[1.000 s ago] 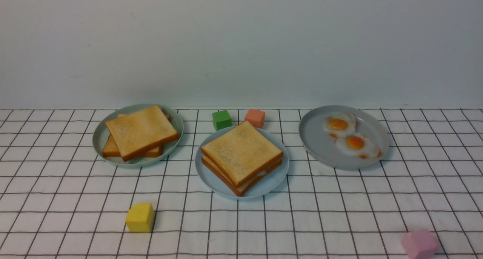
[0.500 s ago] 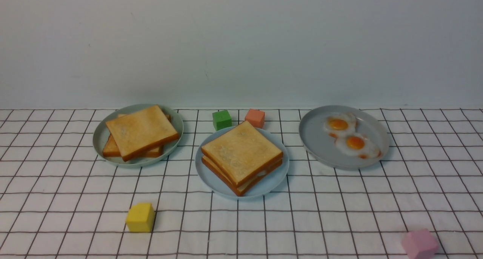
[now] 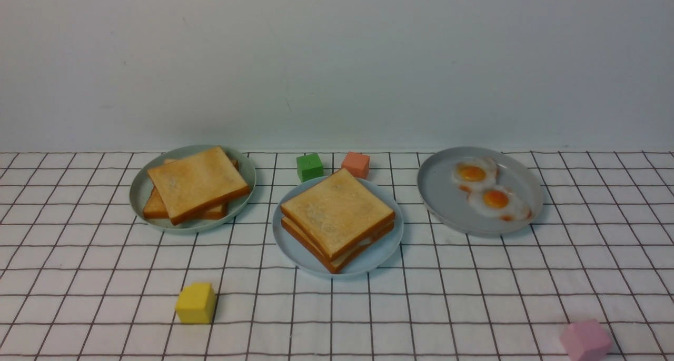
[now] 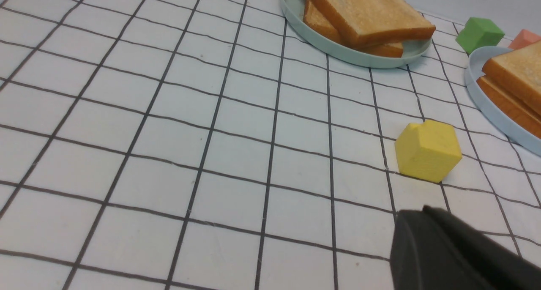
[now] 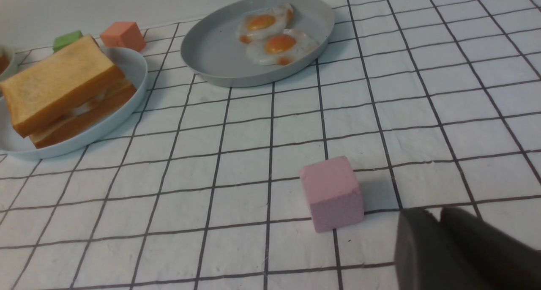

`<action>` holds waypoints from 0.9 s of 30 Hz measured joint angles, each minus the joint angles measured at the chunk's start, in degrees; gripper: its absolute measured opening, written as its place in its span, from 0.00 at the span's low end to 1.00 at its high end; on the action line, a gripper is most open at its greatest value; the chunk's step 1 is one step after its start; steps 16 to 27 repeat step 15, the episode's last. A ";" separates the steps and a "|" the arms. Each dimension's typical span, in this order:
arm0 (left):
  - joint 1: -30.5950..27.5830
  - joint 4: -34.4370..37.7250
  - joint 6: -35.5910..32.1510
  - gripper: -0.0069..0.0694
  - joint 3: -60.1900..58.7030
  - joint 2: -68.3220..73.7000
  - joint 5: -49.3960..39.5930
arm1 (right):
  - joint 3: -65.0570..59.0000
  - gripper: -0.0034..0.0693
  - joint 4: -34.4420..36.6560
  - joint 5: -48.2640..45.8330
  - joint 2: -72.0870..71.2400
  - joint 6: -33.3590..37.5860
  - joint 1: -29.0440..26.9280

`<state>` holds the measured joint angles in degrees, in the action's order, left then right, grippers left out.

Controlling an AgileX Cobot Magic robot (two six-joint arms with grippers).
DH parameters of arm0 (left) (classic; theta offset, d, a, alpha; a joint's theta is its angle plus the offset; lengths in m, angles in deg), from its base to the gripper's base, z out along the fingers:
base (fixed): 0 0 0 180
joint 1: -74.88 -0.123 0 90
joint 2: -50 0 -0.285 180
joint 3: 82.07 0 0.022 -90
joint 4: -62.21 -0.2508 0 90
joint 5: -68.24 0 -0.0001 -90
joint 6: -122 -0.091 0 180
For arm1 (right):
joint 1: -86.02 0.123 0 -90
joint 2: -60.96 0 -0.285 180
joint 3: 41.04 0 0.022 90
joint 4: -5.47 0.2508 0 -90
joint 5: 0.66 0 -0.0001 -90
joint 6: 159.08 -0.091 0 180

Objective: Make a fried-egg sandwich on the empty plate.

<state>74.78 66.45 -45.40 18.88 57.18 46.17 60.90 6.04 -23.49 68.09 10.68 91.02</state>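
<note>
The fried-egg sandwich [image 3: 337,213], two golden toast slices with white egg showing between them, lies on the light-blue plate [image 3: 295,251] at the table's middle. The right wrist view shows the sandwich [image 5: 63,83] on that plate [image 5: 136,70] from the side. Neither arm appears in the front view. My left gripper [image 4: 416,214] hangs low over the cloth near the yellow cube [image 4: 427,150], its dark fingers pressed together and empty. My right gripper [image 5: 435,212] hovers beside the pink cube [image 5: 332,192], fingertips parted by a narrow gap, holding nothing.
A greenish-grey plate [image 3: 139,192] with stacked toast sits at the back left. A grey plate [image 3: 437,187] with two fried eggs [image 3: 484,187] sits back right. A green cube [image 3: 309,167] and a salmon cube [image 3: 355,164] stand behind the sandwich. The yellow cube [image 3: 195,303] and pink cube [image 3: 584,340] lie near the front.
</note>
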 joint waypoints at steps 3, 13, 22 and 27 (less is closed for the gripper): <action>0.00 0.00 0.00 0.08 0.00 0.00 0.00 | 0.00 0.18 0.00 0.00 0.00 0.00 0.00; 0.00 0.00 0.00 0.08 0.00 0.00 0.00 | 0.00 0.19 0.00 0.00 0.00 0.00 0.00; 0.00 0.00 0.00 0.08 0.00 0.00 0.00 | 0.00 0.20 0.00 0.00 0.00 0.00 0.00; 0.00 0.00 0.00 0.08 0.00 0.00 0.00 | 0.00 0.20 0.00 0.00 0.00 0.00 0.00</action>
